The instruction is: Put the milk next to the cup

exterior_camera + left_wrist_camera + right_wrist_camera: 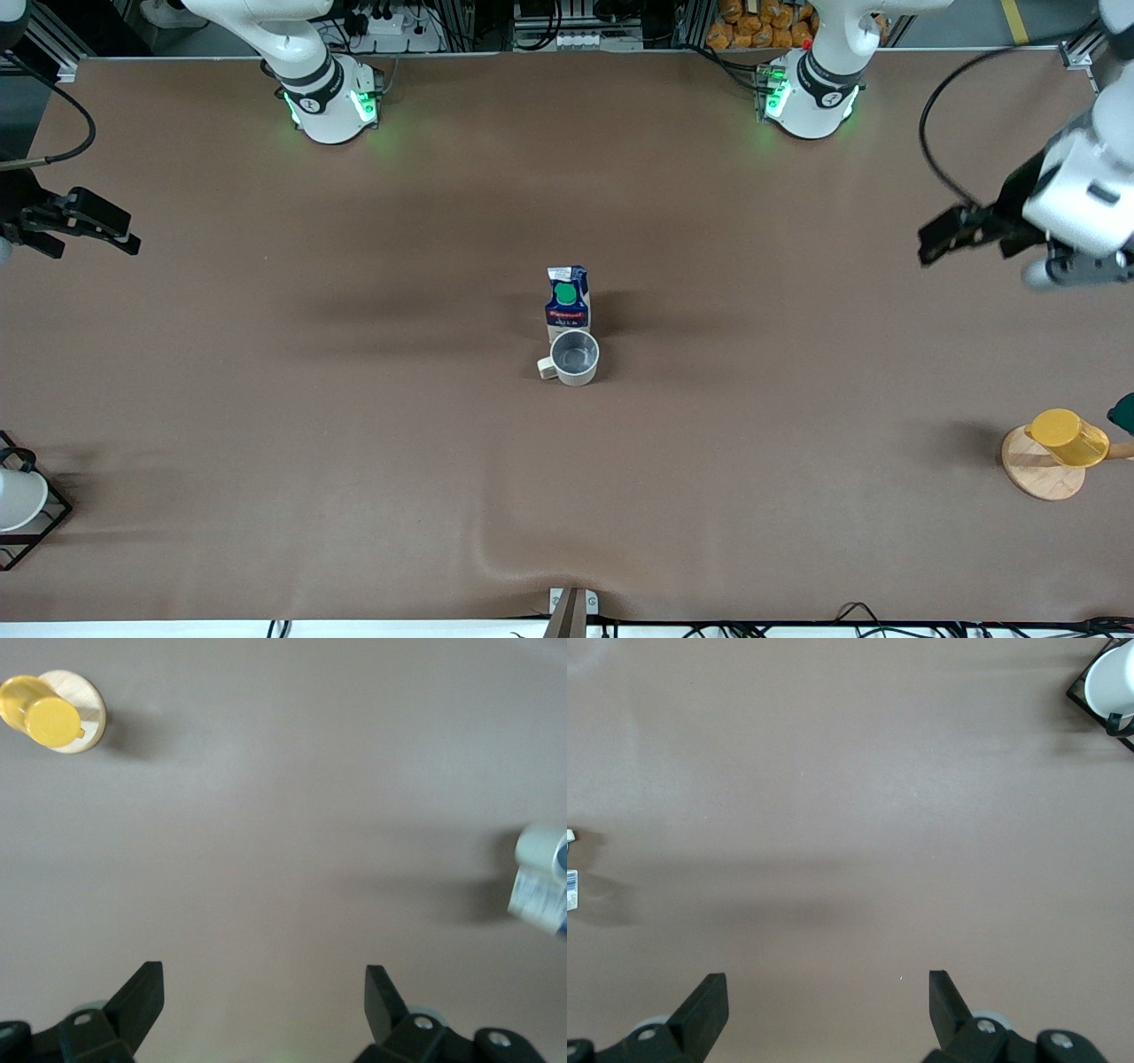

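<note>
The milk (567, 301), a dark blue carton with a green cap, stands upright mid-table. The beige cup (574, 357) stands right beside it, nearer the front camera, its handle toward the right arm's end; whether they touch I cannot tell. My left gripper (264, 970) is open and empty, raised over bare table at the left arm's end (1063, 266), well apart from both. The cup (540, 846) and milk (539, 899) show at the edge of the left wrist view. My right gripper (828, 983) is open and empty over bare table at the right arm's end.
A yellow cup (1067, 437) on a round wooden stand (1038, 474) sits at the left arm's end near the front edge. A white cup (18, 499) in a black wire rack (49, 523) sits at the right arm's end.
</note>
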Motion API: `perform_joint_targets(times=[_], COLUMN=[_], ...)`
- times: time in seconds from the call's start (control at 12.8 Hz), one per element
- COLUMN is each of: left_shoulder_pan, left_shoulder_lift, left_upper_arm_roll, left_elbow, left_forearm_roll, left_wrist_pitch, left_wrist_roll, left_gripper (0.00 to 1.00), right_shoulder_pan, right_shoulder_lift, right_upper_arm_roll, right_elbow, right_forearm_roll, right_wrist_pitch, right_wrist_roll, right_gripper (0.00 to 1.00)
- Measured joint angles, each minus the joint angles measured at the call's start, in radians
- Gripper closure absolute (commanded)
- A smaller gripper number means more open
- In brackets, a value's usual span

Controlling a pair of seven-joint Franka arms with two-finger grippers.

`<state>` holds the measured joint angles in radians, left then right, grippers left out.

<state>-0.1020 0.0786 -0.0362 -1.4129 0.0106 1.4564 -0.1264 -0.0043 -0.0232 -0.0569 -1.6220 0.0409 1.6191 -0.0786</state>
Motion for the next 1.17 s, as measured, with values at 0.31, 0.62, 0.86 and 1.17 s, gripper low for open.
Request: perform_joint_targets(times=[0.31,0.62,0.86,1.17], left_shoulder_pan=[0.046,0.048,0.048,0.048], left_shoulder_lift=[-0.13,-0.159,-0.146,-0.131], left_upper_arm_roll=[0.012,-0.005,-0.012,-0.011], left_elbow=[-0.052,-0.068,-0.076,-0.077], left_forearm_roll=[0.0,0.0,0.0,0.0], left_wrist_pitch=[-0.09,-0.102,-0.095,-0.051], left_wrist_roll=[0.181,0.161,0.127,0.118], left_gripper=[0.0,0.0,0.0,0.0], right_shoulder_pan=[0.0,0.0,0.0,0.0], right_shoulder_lift=[0.0,0.0,0.0,0.0], right_upper_arm_roll=[0.0,0.0,0.0,0.0], right_elbow=[0.001,0.001,0.001,0.005], right_forearm_roll=[0.0,0.0,0.0,0.0], right_wrist_pitch=[-0.001,-0.001,-0.001,-0.001], right_wrist_roll=[0.0,0.0,-0.001,-0.001], right_gripper=[0.0,0.0,0.0,0.0])
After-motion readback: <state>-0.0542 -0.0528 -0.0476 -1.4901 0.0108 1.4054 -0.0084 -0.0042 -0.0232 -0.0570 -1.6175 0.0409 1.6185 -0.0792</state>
